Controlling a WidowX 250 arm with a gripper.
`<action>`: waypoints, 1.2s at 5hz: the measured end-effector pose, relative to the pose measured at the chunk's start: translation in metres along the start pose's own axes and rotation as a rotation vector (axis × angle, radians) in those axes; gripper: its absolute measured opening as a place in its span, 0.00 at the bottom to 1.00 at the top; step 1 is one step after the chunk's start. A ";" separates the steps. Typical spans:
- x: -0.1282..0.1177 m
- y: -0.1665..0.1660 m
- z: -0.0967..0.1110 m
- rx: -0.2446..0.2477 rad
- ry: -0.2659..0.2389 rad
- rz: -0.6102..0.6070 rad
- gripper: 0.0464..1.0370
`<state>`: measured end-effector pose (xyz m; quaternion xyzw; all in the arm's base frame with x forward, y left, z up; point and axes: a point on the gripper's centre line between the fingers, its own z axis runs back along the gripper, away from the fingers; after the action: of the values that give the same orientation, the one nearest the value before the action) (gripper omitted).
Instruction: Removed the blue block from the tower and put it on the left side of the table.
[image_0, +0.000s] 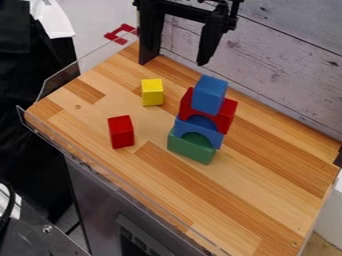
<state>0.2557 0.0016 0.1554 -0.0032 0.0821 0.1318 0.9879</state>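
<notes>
My gripper (175, 63) hangs at the top of the camera view, open wide, its two fingers far apart with nothing between them. Its right fingertip stands just behind and above the tower's top. That top is a blue block (209, 94), resting on a red arch (225, 112). Beneath the red arch come a blue arch (207, 133) and, lowest, a green block (192, 147) on the wooden table (267, 192). The tower stands upright near the middle of the table.
A yellow block (152, 92) stands left of the tower, and a red block (121, 132) lies nearer the left front edge. A clear rim (60, 86) borders the left side; a whitish plank wall (287, 60) runs behind.
</notes>
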 end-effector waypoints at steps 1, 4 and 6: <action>0.000 0.000 -0.008 0.008 0.031 0.001 0.96; 0.017 0.000 0.000 -0.130 -0.014 -0.012 0.96; 0.015 -0.011 -0.013 -0.076 0.057 -0.024 0.96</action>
<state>0.2704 -0.0054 0.1403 -0.0455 0.1053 0.1231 0.9858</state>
